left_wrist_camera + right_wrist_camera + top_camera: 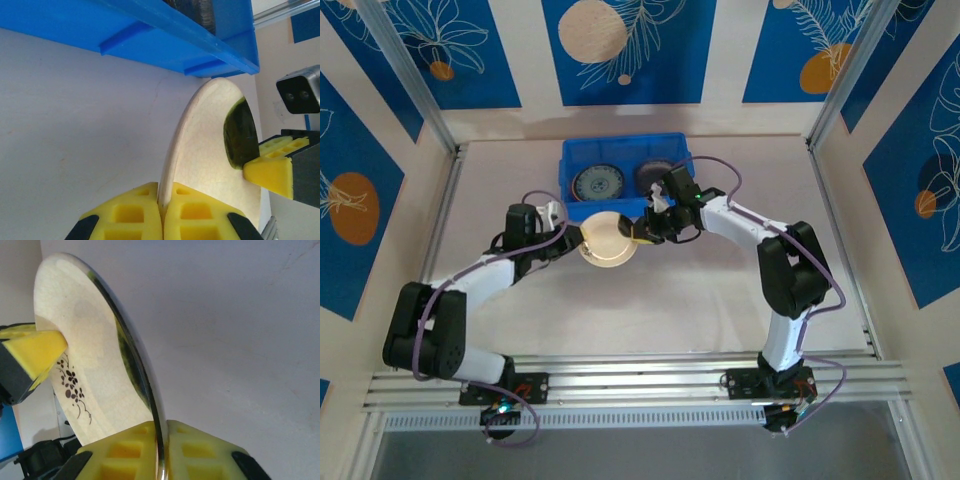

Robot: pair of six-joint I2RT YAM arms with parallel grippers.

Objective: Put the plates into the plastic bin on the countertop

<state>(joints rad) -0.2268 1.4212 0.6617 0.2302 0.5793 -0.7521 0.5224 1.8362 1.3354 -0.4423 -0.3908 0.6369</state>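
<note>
A cream plate (pixel 608 240) with a small dark flower print hangs just above the countertop (pixel 720 300), in front of the blue plastic bin (pixel 620 145). My left gripper (pixel 578 238) is shut on its left rim; in the left wrist view the pads (pixel 161 192) pinch the plate (pixel 210 145) edge-on. My right gripper (pixel 638 236) holds the opposite rim, and in the right wrist view its jaws (pixel 161 427) sit loosely around the plate's (pixel 90 340) thin dark edge. A teal-patterned plate (pixel 594 185) and a dark plate (pixel 652 172) lie inside the bin.
The bin's near wall (pixel 150 35) is close behind the held plate. Beige walls with blue panels and metal rails (pixel 620 375) edge the countertop. Bare countertop lies in front of and beside both arms.
</note>
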